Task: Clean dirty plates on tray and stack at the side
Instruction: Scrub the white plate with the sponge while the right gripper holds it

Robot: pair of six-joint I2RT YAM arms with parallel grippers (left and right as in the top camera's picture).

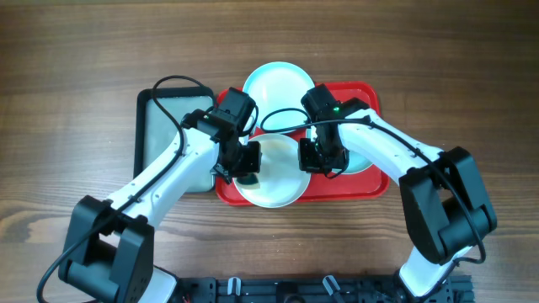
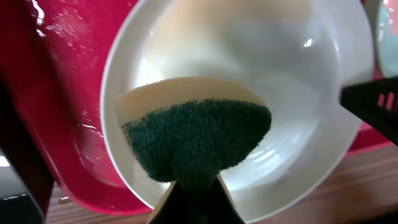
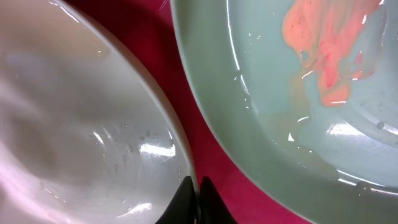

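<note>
The red tray (image 1: 370, 189) holds a white plate (image 1: 278, 189) at its front. A pale turquoise plate (image 1: 274, 84) lies at the tray's back edge, and another turquoise plate (image 1: 364, 162) lies at the right, partly under my right arm. My left gripper (image 1: 244, 168) is shut on a green and yellow sponge (image 2: 199, 137), pressed yellow side down into the white plate (image 2: 298, 74). My right gripper (image 3: 194, 183) is shut on the white plate's rim (image 3: 74, 124). The right turquoise plate (image 3: 280, 124) has an orange-red smear.
A smaller black-rimmed tray (image 1: 156, 126) with a grey-green inside lies just left of the red tray, under my left arm. Wooden table surrounds both trays. A cable loops above the left wrist.
</note>
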